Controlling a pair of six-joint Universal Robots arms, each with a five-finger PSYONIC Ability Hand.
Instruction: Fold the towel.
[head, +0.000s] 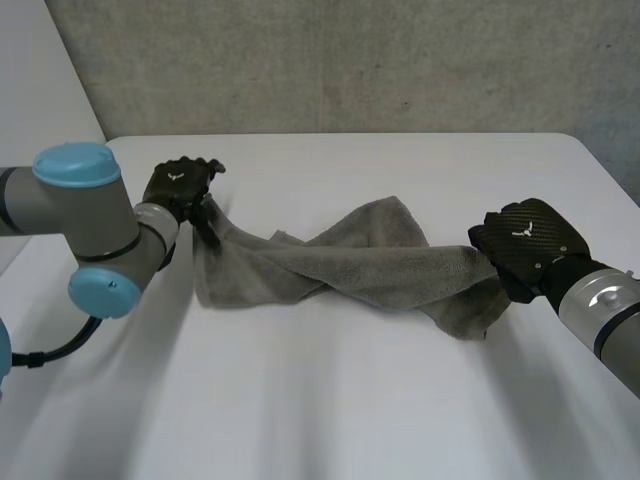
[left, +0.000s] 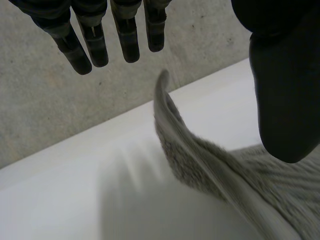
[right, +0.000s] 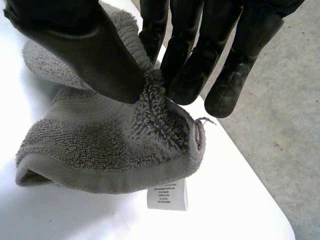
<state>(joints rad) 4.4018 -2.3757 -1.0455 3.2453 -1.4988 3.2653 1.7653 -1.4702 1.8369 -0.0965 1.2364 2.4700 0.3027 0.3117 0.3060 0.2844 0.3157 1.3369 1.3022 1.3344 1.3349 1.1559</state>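
A grey towel (head: 350, 260) lies twisted across the white table (head: 330, 400), stretched between my two hands. My left hand (head: 180, 186) is at the towel's left end; in the left wrist view its fingers (left: 95, 45) are straight and its thumb (left: 282, 100) stands wide apart. The towel's raised corner (left: 167, 107) stands between them, free of both. My right hand (head: 525, 242) is at the towel's right end, lifted a little. In the right wrist view its thumb (right: 85, 45) and fingers (right: 190, 75) pinch a bunched corner of the towel (right: 110, 145), whose white label (right: 167, 195) hangs below.
A grey concrete wall (head: 350, 60) stands behind the table's far edge. The table's right edge (right: 250, 170) runs close by my right hand, with grey floor (right: 295, 125) beyond it. Bare tabletop lies in front of the towel.
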